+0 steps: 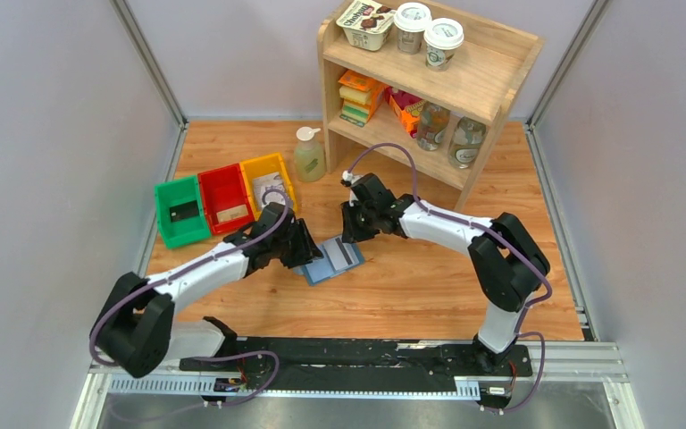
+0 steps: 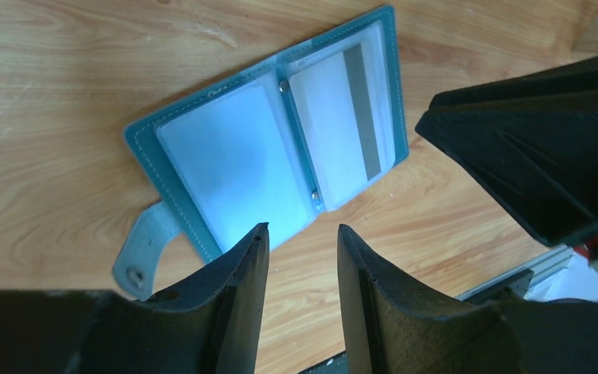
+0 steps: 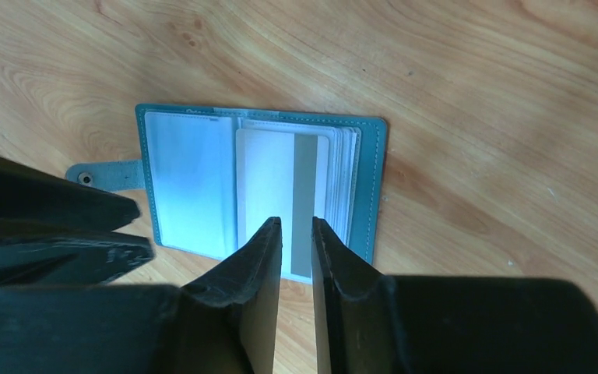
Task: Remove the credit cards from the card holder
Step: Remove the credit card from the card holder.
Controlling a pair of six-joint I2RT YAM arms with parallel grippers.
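The blue-grey card holder (image 1: 330,259) lies open on the wooden table, its snap strap (image 2: 136,261) out to one side. A white card with a grey stripe (image 3: 280,183) sits in the stacked sleeve side; it also shows in the left wrist view (image 2: 342,132). The other sleeve (image 2: 233,167) looks empty. My left gripper (image 1: 308,246) is open and hovers at the holder's left edge (image 2: 302,234). My right gripper (image 1: 357,231) hovers over the striped card's end (image 3: 296,226), jaws only narrowly apart with nothing between them.
Green (image 1: 168,234), red (image 1: 212,179) and yellow (image 1: 279,166) bins stand at the back left, each holding a card. A soap bottle (image 1: 309,154) and a wooden shelf (image 1: 491,85) with tubs, jars and boxes stand behind the holder.
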